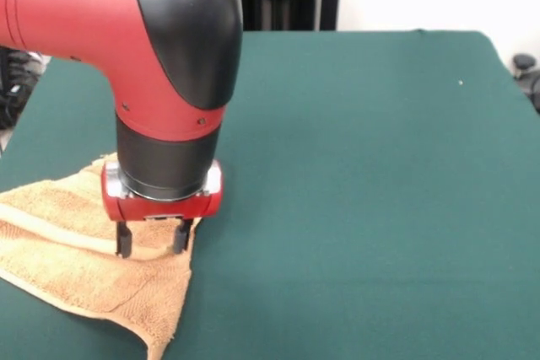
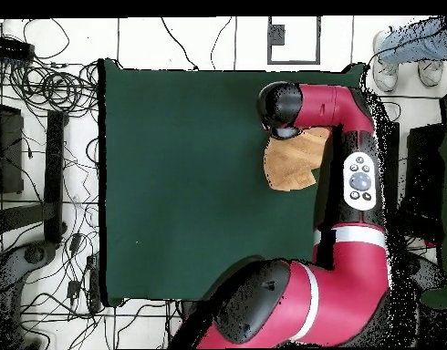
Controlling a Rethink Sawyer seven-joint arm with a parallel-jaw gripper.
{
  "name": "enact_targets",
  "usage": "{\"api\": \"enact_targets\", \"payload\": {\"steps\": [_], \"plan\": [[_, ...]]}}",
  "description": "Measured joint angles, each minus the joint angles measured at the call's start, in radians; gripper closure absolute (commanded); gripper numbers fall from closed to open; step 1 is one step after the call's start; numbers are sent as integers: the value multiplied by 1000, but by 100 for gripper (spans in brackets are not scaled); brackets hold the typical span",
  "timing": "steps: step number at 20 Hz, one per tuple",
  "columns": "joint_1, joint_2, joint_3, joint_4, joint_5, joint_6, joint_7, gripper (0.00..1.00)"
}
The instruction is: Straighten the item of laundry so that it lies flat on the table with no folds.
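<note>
The item of laundry (image 1: pixel 76 259), a tan terry towel with a pale band, lies rumpled at the front left of the green table (image 1: pixel 363 166). One corner trails toward the near edge. My gripper (image 1: pixel 152 240) points straight down over the towel's right part, open, with its dark fingertips (image 1: pixel 123 242) at or just above the cloth. I cannot tell whether they touch it. From overhead, the towel (image 2: pixel 296 162) sits near the table's (image 2: pixel 191 182) right edge. The arm partly covers it and hides the gripper.
The big red and black arm (image 1: pixel 160 48) blocks the view of the towel's far side. In the overhead view a person's shoes (image 2: pixel 405 59) stand on the floor past the table's top right corner. Cables lie on the floor at the left (image 2: pixel 45 100).
</note>
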Motion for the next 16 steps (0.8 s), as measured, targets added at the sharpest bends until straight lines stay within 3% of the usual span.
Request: {"api": "enact_targets", "payload": {"steps": [16], "plan": [[-11,-31,-20,17,9,0,0,0]]}}
